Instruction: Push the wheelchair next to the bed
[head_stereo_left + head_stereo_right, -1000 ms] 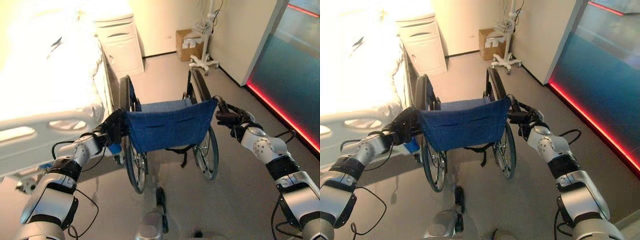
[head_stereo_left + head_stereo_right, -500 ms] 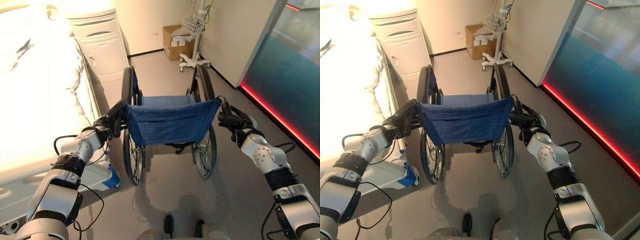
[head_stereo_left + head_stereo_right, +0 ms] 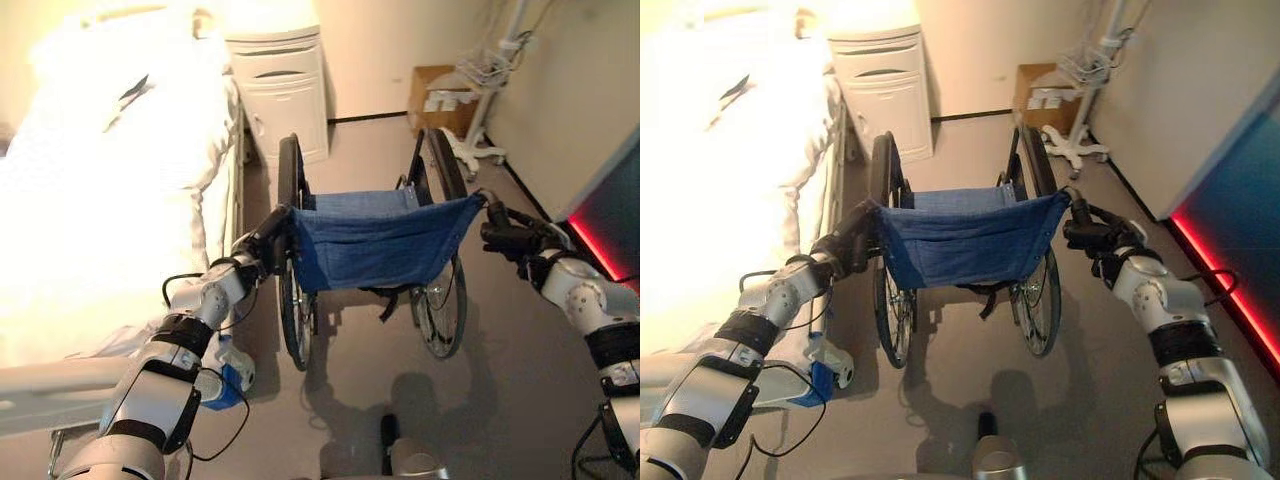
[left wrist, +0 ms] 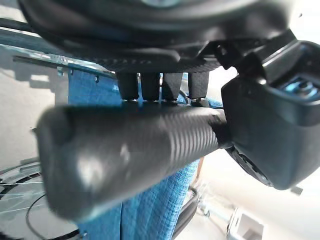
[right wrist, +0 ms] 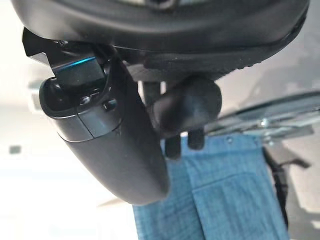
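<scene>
While the bed [image 3: 110,200] lies along the left, the left hand [image 3: 262,243] is curled round the left push handle [image 4: 125,150]; the wheelchair [image 3: 375,240] stands just beside the bed's edge, facing a white cabinet [image 3: 280,80]; the right hand [image 3: 508,237] wraps the right handle [image 5: 187,107]; uneven pushing could swing the left wheel [image 3: 292,270] into the bed frame, or drive it into the cabinet

Blue wheelchair [image 3: 380,238], white bed [image 3: 100,200]
</scene>
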